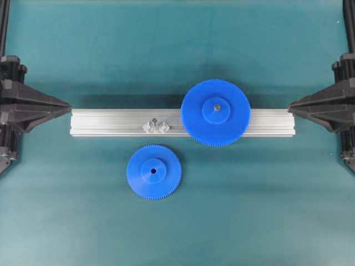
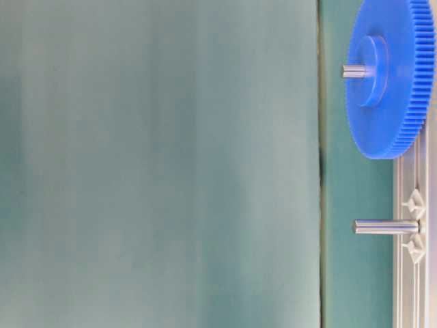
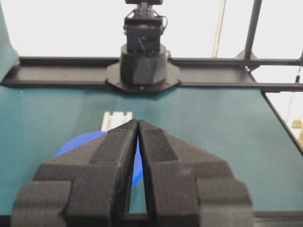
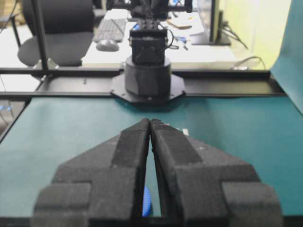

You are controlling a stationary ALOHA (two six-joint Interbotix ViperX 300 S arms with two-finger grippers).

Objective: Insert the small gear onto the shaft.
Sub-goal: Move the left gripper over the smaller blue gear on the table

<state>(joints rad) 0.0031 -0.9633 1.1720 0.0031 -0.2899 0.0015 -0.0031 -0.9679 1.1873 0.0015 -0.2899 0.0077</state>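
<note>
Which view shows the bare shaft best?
The table-level exterior view: the shaft shows full length in profile, rising from the rail. Overhead it shows only end-on, a dot in its clear base. Neither wrist view shows it.

In the right wrist view the black foam-padded fingers (image 4: 135, 161) hide all but a sliver of a blue toothed plastic gear (image 4: 147, 202) at six o'clock. The left wrist fingers (image 3: 118, 151) cover most of another blue gear (image 3: 78, 142). The table-level view cuts the ribbed silver aluminium rail (image 2: 410, 273) at three o'clock.
</note>
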